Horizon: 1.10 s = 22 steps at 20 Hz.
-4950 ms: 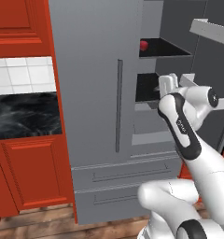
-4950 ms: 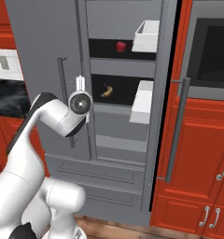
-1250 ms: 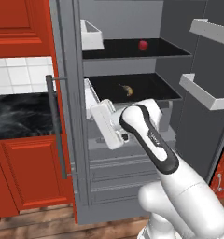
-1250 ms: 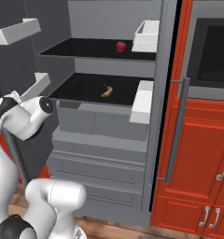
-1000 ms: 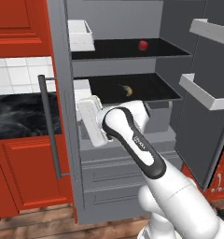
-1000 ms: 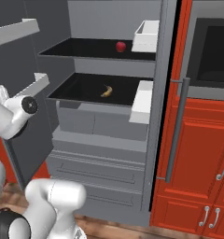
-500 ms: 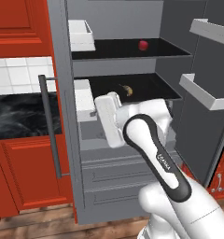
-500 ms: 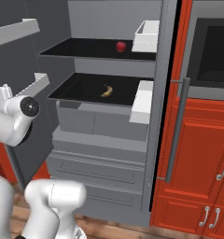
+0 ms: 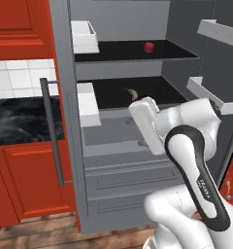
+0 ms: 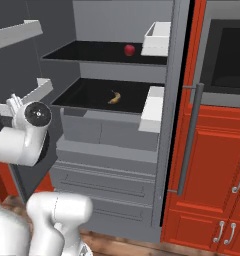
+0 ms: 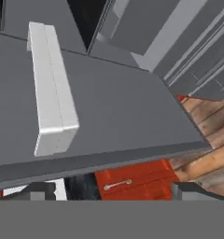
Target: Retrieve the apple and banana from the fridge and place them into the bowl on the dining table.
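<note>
Tall grey French-door fridge stands with both doors swung out; black inner shelves exposed, white door bins hanging on the door faces.

Small round red apple sits on the upper black shelf, toward the back. Small curved yellow banana with dark tips lies on the shelf below, near the middle. From the right base camera the same pair reads clearly: apple above, banana beneath, well apart.

White arm is folded up in front of the open compartment, hand turned toward the left door. Step in hand, as I judge it: door-opening is finished, next is the reach for the first fruit. To do it well, swing the hand clear of the door panel and its bins before going in. Enter level with the chosen shelf, below the shelf above. Banana looks the nearer, lower target. Come at it across its short width, fingers straddling the curve.

Gripper: dark fingertips stand far apart at the lower corners of the hand camera, nothing between them. Holds nothing. It faces the grey inner door panel and a long white bin; touching or just short, cannot tell.
</note>
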Motion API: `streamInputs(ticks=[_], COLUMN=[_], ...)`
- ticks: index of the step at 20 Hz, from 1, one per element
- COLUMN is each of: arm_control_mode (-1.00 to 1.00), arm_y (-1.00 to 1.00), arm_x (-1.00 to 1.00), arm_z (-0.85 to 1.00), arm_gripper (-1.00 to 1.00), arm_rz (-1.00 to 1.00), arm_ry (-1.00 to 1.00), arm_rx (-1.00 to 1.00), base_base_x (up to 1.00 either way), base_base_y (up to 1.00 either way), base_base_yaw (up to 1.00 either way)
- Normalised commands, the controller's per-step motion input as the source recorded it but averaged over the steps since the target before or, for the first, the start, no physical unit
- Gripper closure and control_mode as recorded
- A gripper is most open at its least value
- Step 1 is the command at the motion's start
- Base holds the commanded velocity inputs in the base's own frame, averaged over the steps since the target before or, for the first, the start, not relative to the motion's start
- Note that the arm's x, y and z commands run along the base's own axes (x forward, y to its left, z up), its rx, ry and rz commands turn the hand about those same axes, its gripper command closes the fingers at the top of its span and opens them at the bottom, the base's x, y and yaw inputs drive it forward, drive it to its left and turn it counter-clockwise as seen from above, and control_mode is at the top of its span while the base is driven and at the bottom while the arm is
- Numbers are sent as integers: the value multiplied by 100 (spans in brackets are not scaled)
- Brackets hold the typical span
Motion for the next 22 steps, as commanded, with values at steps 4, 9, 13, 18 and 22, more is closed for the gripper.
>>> streamInputs(ticks=[4,9,13,18,22], arm_control_mode=[-100,-100,-100,-100,-100], arm_y=[-100,-66,-37,-21,-10], arm_x=[-34,-33,-35,-40,-45], arm_z=[0,2,0,0,0], arm_gripper=[-100,-100,-100,-100,-100], arm_rz=[4,3,0,0,0], arm_ry=[-40,-32,-16,-16,-10], arm_rx=[-38,-46,-52,-53,-45], base_base_x=[0,0,0,0,0], base_base_y=[0,0,0,0,0], base_base_yaw=[0,0,0,0,0])
